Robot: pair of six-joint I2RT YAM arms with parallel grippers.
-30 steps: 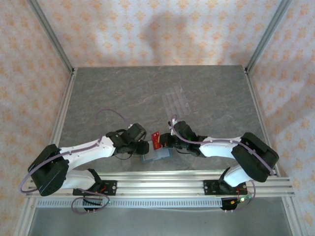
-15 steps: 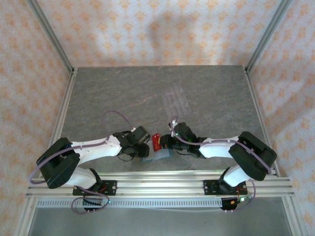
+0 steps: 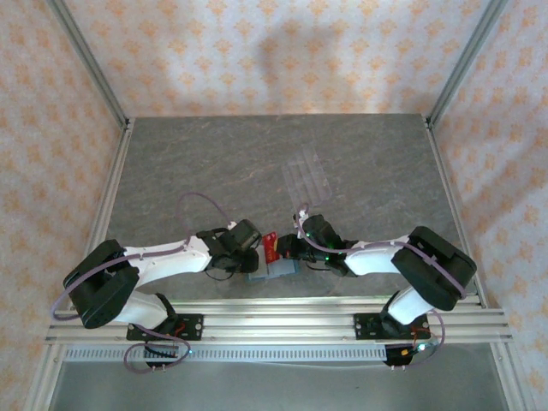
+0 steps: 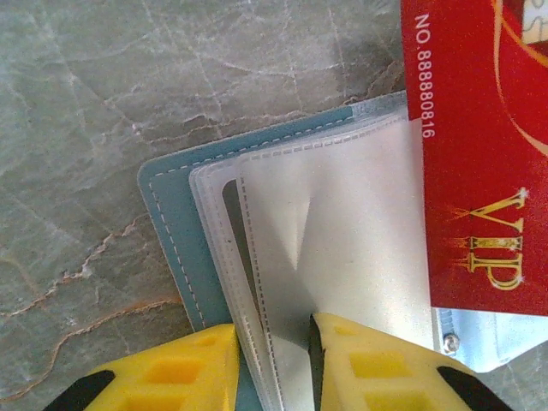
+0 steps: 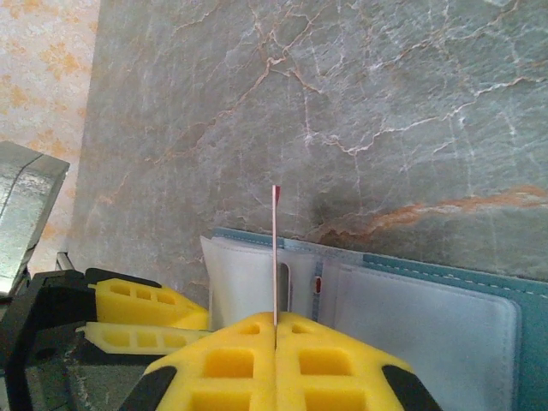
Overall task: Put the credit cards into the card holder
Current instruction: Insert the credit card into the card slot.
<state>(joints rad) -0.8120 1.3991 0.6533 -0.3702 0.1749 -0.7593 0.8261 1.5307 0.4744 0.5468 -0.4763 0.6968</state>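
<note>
White arms [image 3: 163, 257] with black joints, looping lilac cables [image 3: 193, 201], yellow pincer fingers [image 4: 171, 372], black tips

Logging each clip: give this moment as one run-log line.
left fingers open astride card holder sleeve; right fingers shut on red VIP card; card over open holder

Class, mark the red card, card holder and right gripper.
red card [image 4: 479, 171]: left wrist view, printed face.
card holder [image 4: 174, 218]: left wrist view, teal cover edge.
right gripper [image 5: 275, 324]: right wrist view, between fingertips.
</note>
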